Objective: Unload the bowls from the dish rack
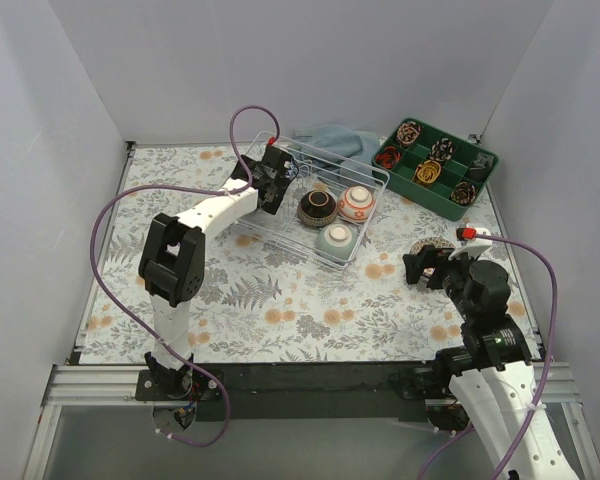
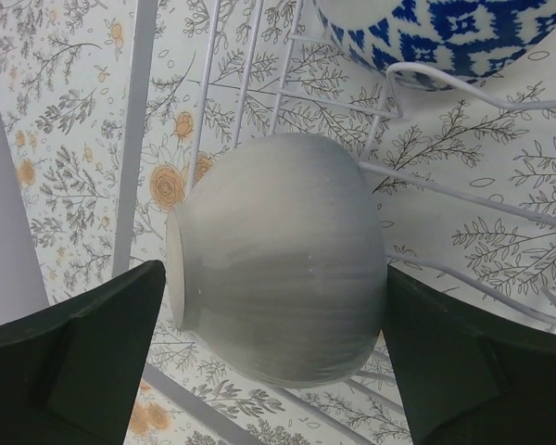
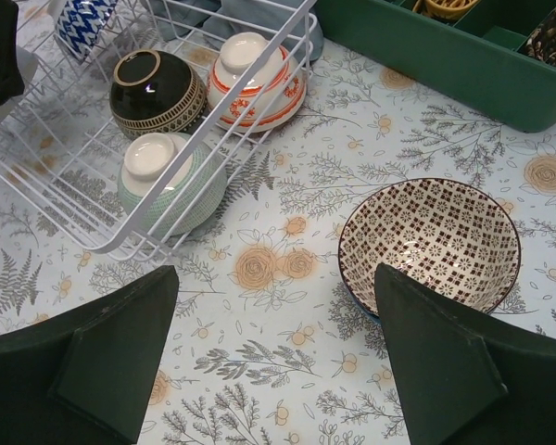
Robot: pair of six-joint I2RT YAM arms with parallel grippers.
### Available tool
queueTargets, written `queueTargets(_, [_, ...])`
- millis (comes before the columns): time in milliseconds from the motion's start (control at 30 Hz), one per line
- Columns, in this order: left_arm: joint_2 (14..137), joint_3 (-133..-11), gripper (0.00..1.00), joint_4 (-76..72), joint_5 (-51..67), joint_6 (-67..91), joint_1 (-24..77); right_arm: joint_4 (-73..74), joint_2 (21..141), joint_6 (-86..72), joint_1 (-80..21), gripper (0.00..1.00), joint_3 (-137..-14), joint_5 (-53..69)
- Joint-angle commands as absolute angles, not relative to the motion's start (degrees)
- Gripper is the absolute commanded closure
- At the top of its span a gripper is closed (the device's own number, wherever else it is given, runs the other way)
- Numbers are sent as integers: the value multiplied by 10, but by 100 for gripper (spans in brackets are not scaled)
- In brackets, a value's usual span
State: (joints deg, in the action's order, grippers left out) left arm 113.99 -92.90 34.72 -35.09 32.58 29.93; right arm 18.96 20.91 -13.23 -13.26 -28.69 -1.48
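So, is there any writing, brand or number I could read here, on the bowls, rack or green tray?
None: no words, numbers or logos can be read in any view. The blue-and-white bowl, the grey bowl and the brown patterned bowl carry only patterns or plain glaze; the dish rack, green tray and floral tablecloth bear no lettering.

White wire dish rack [image 1: 280,228] on the worktop [image 1: 280,310] holds an upturned black bowl [image 1: 317,207], red-striped white bowl [image 1: 357,203] and pale green bowl [image 1: 336,238], plus a grey bowl [image 2: 278,278] and blue-patterned bowl [image 2: 445,32]; a brown-patterned bowl [image 3: 430,243] stands upright outside.
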Motion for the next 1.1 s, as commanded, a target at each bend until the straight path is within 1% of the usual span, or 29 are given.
queueTargets(0, [1142, -954, 9, 359, -338, 324, 295, 157, 215, -124, -136, 6, -285, -11])
queueTargets(67, [1140, -952, 14, 364, -336, 327, 295, 157, 217, -123, -138, 6, -285, -11])
queueTargets(100, [1138, -951, 20, 364, -337, 327, 295, 157, 216, -123, -138, 6, -286, -10])
queueTargets(200, [1130, -950, 28, 366, -335, 329, 295, 157, 218, -123, -137, 7, -287, -6])
queueTargets(233, [1129, -951, 33, 367, -333, 333, 294, 158, 218, -123, -138, 7, -287, -6])
queueTargets(300, [1122, -957, 39, 376, -333, 338, 295, 158, 218, -124, -138, 7, -288, -4])
queueTargets(333, [1119, -959, 45, 380, -333, 343, 294, 158, 220, -124, -137, 7, -290, -4])
queueTargets(433, [1102, -965, 54, 386, -336, 349, 295, 158, 221, -125, -138, 7, -293, -4])
queueTargets(467, [1097, -967, 59, 387, -337, 354, 295, 157, 222, -125, -137, 7, -294, -4])
queueTargets(500, [1086, -967, 61, 387, -337, 357, 295, 158, 223, -125, -137, 7, -295, 15])
queueTargets(567, [1074, -966, 66, 387, -337, 367, 295, 158, 228, -127, -137, 7, -300, 20])
queueTargets(667, [1048, -952, 70, 373, -337, 374, 295, 156, 237, -131, -137, 7, -306, 39])
queueTargets(933, [983, -897, 81, 323, -355, 400, 295, 127, 271, -145, -138, 9, -321, 132])
queueTargets(1067, [939, -870, 87, 300, -352, 428, 294, 103, 306, -158, -138, 10, -324, 172])
